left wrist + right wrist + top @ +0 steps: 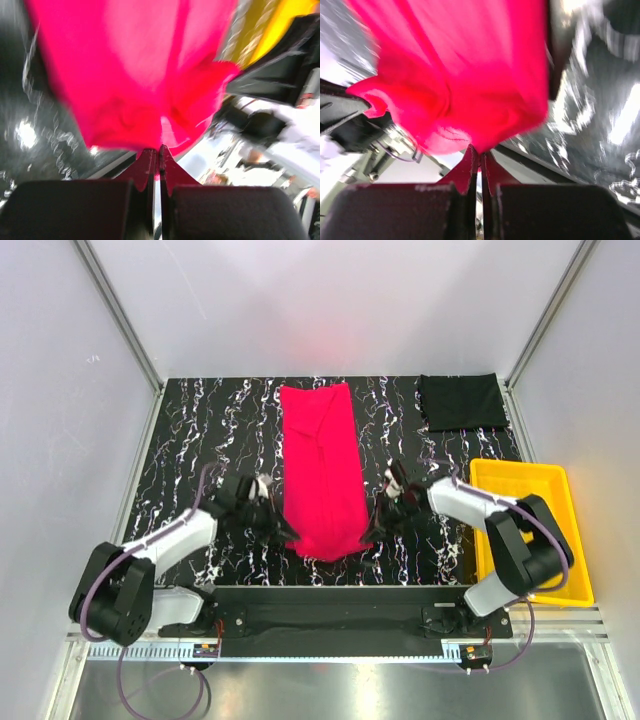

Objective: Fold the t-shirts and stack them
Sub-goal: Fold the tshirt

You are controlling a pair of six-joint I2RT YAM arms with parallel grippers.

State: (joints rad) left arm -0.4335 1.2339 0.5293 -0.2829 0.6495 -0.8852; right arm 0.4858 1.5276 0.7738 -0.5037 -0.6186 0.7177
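We see the red t-shirt (320,465) lying as a long, narrow strip down the middle of the desk (200,440), running from the far edge toward the near edge. Both pincers are clamped on its near end. The left gripper (283,531) bites the left corner of that end and the right gripper (372,531) the right corner. Both wrist views are blurred, but each shows fingers pressed together with red cloth bunched between them. The black t-shirt (462,402) sits folded in the far right corner, well apart from the red one. A yellow tray (578,540) rests at the right edge, beside the right arm.
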